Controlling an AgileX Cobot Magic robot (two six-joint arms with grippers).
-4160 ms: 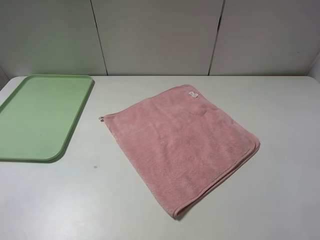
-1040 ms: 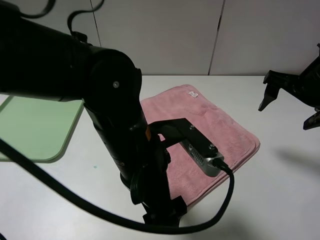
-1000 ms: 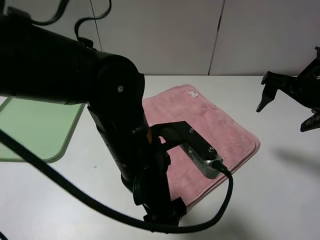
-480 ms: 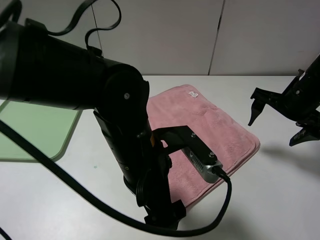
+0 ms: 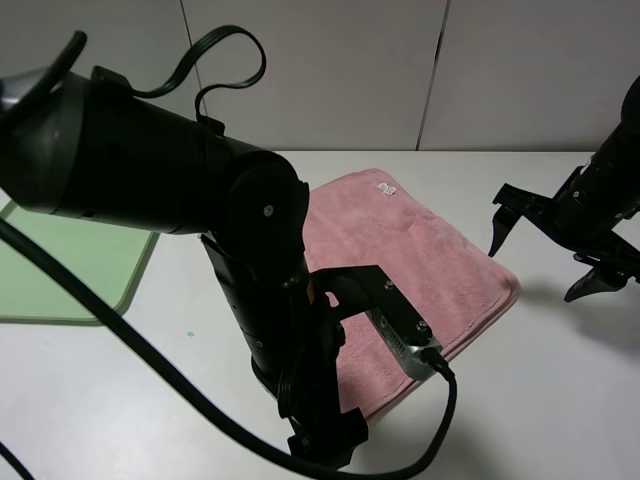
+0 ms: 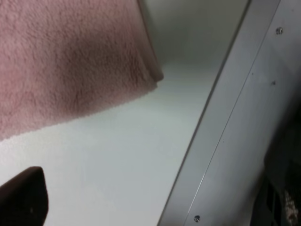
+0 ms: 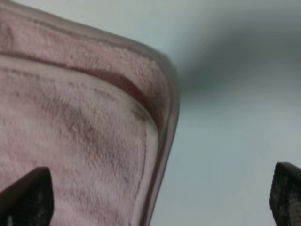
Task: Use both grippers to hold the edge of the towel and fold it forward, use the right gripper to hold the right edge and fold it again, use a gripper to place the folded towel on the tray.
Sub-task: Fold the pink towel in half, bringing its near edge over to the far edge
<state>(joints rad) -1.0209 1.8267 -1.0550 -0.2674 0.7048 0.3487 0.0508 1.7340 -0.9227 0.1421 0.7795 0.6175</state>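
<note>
The pink towel (image 5: 420, 245) lies flat on the white table, turned like a diamond, with its white tag (image 5: 385, 188) at the far corner. My left arm covers its left part, and my left gripper (image 5: 322, 440) hangs low at the towel's near corner. In the left wrist view the gripper (image 6: 150, 202) is open, with that towel corner (image 6: 61, 61) just ahead. My right gripper (image 5: 540, 262) is open just beyond the towel's right corner. The right wrist view shows the gripper (image 7: 155, 197) spread wide over the stitched hem (image 7: 164, 108). The green tray (image 5: 70, 270) is at the far left, partly hidden.
The table's front edge, a grey metal strip (image 6: 235, 122), runs close to my left gripper. Grey wall panels (image 5: 320, 70) stand behind the table. A black cable (image 5: 130, 350) loops from the left arm across the near left of the table.
Both arms have come into view since the first frame. Over the last second my right gripper moved left and down towards the towel's right corner. My left arm shifted slightly right.
</note>
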